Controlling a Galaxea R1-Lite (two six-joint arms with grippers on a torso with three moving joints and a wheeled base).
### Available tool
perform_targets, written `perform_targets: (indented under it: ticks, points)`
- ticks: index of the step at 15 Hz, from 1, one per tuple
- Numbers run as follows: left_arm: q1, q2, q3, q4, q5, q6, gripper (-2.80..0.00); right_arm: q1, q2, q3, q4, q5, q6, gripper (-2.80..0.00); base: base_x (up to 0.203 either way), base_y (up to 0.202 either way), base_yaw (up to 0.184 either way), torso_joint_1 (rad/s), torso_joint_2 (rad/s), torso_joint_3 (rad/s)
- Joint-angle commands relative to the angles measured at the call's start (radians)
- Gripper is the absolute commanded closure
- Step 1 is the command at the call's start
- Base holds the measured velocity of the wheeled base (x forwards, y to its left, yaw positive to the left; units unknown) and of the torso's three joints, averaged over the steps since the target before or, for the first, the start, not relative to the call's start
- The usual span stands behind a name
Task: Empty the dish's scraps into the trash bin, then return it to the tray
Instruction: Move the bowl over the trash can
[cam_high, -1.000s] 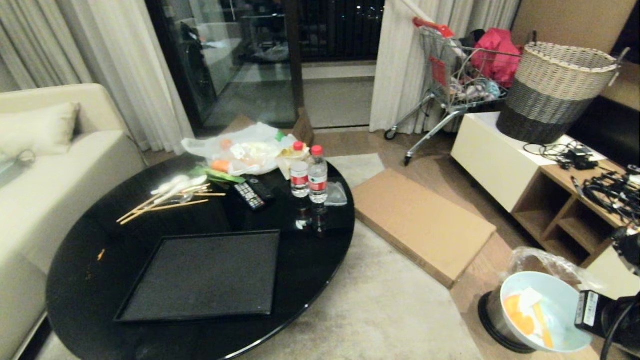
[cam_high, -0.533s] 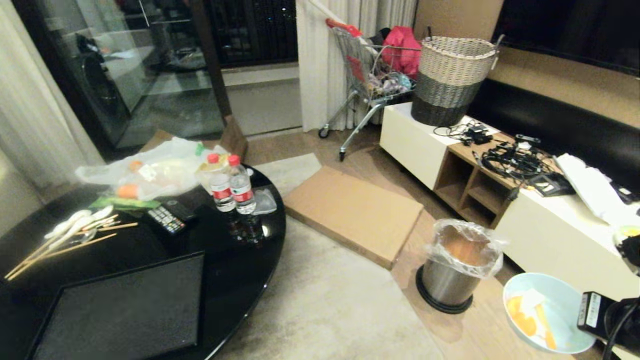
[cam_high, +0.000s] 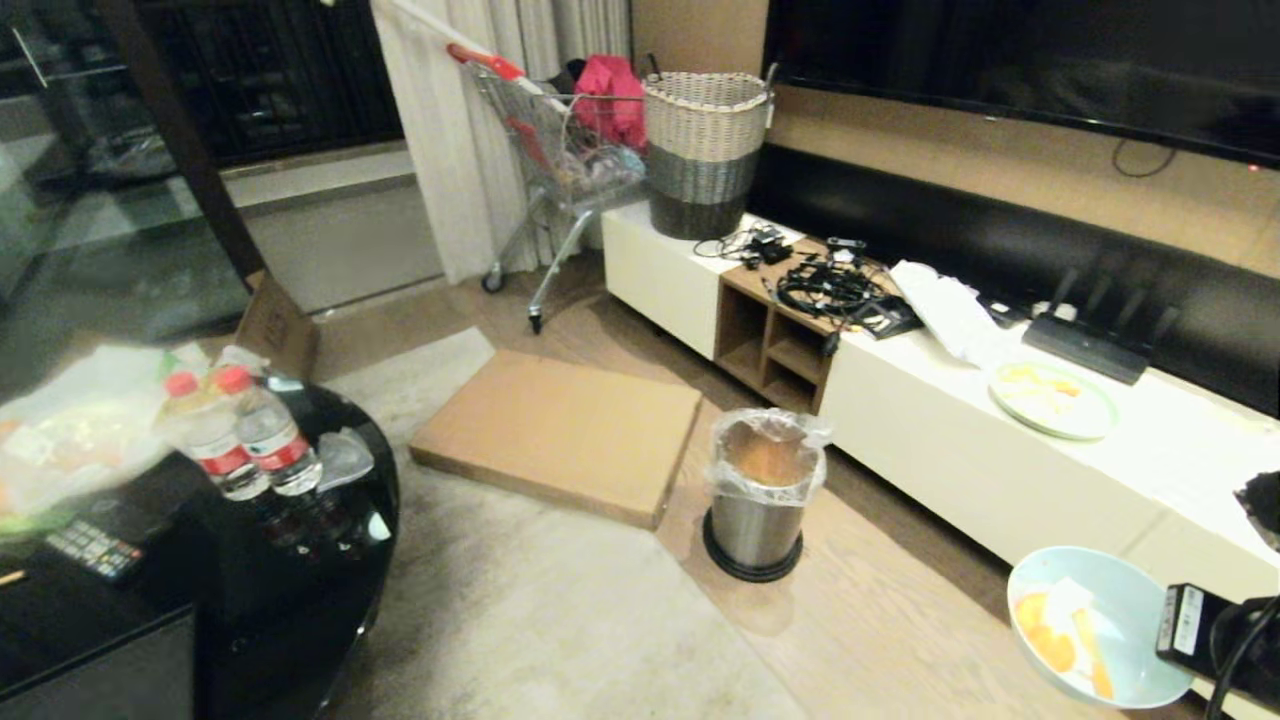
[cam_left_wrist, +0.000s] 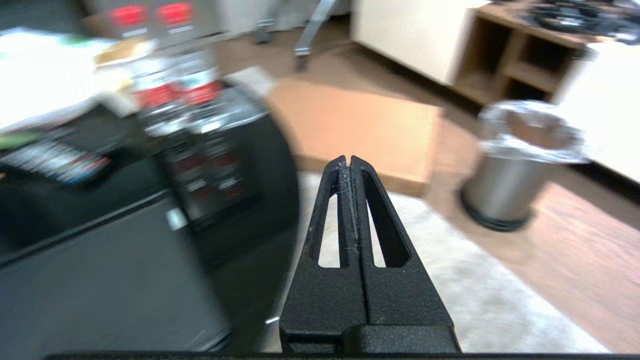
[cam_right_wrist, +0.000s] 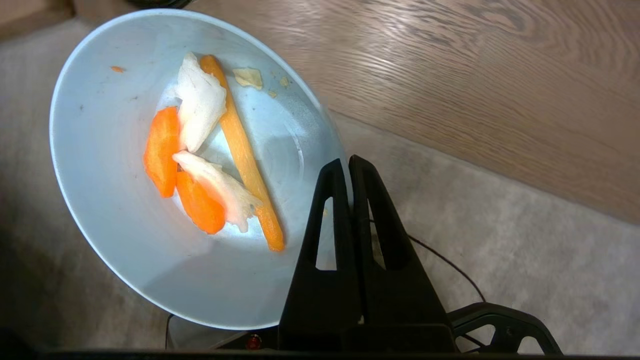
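1. Gripped by its rim in the tightly closed right hand (cam_right_wrist: 350, 167): the small, round, deep-sided pale blue-white dish (cam_high: 1095, 625), held off to the right of the small cylindrical stainless-steel trash bin (cam_high: 760, 495) and well apart from it, nearer the camera, above the wooden floor (cam_high: 880, 620).
2. Still lying inside the dish: the orange and pale yellow-white scraps (cam_right_wrist: 210, 160); none tipped out yet.
3. Standing on the floor with its clear bag liner open and ready, between a flat brown cardboard sheet (cam_high: 560, 430) and a long white cabinet (cam_high: 940, 450): the bin.
4. Far to the left of the bin, on the round black glossy worktop (cam_high: 300, 570), with only a corner showing: the flat black tray (cam_left_wrist: 100, 280).
5. Pressed shut and empty, out over the rug left of the bin: the left hand (cam_left_wrist: 350, 167).
6. Judged done: pick-up and carry off the worktop. Left to do: reach the bin, tip out, return to the tray.
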Motion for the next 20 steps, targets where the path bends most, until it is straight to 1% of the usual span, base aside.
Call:
perform_targets:
  ticks: [1,5,16,18,20]
  points:
    - [0.000,0.000,0.000,0.000,0.000,-0.001,0.00,-0.009,0.003,-0.001,-0.002,-0.001,0.003,0.00,0.002,0.008,-0.171,0.002,0.00,0.002]
    - [0.000,0.000,0.000,0.000,0.000,-0.001,0.00,-0.011,0.005,0.000,-0.002,-0.001,0.001,0.00,0.001,0.007,-0.120,0.002,0.00,0.002]
    - [0.000,0.000,0.000,0.000,0.000,-0.001,0.00,-0.006,0.031,0.001,-0.008,0.000,-0.011,0.00,0.000,0.000,0.000,0.000,0.00,0.000]
    - [0.000,0.000,0.000,0.000,0.000,-0.001,0.00,-0.004,0.034,0.000,-0.009,0.000,-0.038,0.00,0.000,0.000,0.000,0.000,0.00,0.000]
    - [0.000,0.000,0.000,0.000,0.000,-0.001,0.00,-0.004,0.037,-0.005,-0.011,0.000,-0.046,0.00,0.000,0.000,0.000,0.000,0.00,0.000]
